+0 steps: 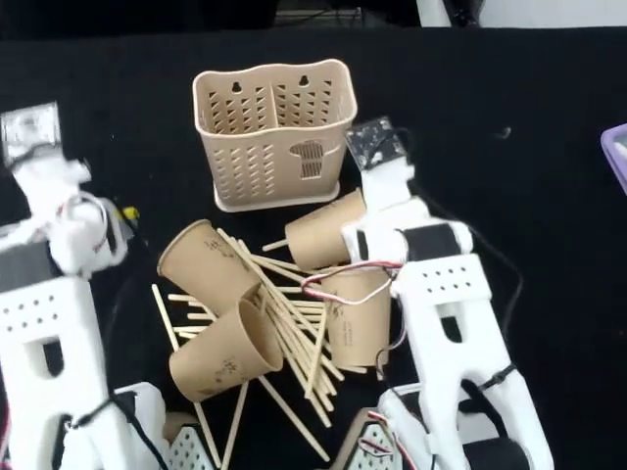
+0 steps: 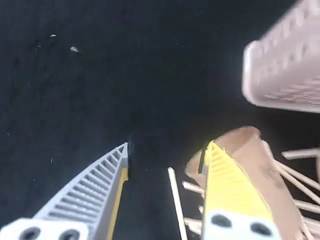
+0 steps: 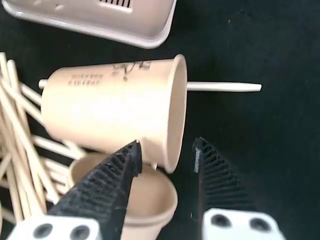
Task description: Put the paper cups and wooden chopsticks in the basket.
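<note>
Paper cups (image 1: 223,354) and wooden chopsticks (image 1: 289,318): sprawling in a loose heap on the black table (image 1: 529,117), all of it lying outside the beige basket (image 1: 272,132).

Looking down the right claw (image 3: 165,150): hanging partly spread, pinching nothing, bracketing the rim of a tipped-over cup (image 3: 110,110). Sitting in front of the cup wall with one black finger (image 3: 110,190), standing just past the open mouth with the other. Cannot tell about actual contact there. Lying on its side with the mouth facing across the claw's gap, and crowding a second cup (image 3: 127,200) just beside it, tucked under the near finger and gaping toward the camera. Poking out from behind the tipped-over cup, past the far finger: a single chopstick (image 3: 225,87). Sitting just beyond the claw, on the far side of that cup: the foot of the basket. Fanning out on the near-finger side: more chopsticks, crossing over one another.

Over to the left claw (image 2: 167,146): hanging spread apart as well, gripping nothing, showing a grey finger (image 2: 90,200) on one side, a yellow finger (image 2: 227,190) on the other and black table between them. Peeking out right behind the yellow finger: a brown cup (image 2: 262,160), lying down among chopsticks. Lying near the gap, closer to the yellow finger: one thin stick (image 2: 176,205). Standing farther ahead on the yellow-finger side, well apart from the claw: the basket's slotted wall.
</note>
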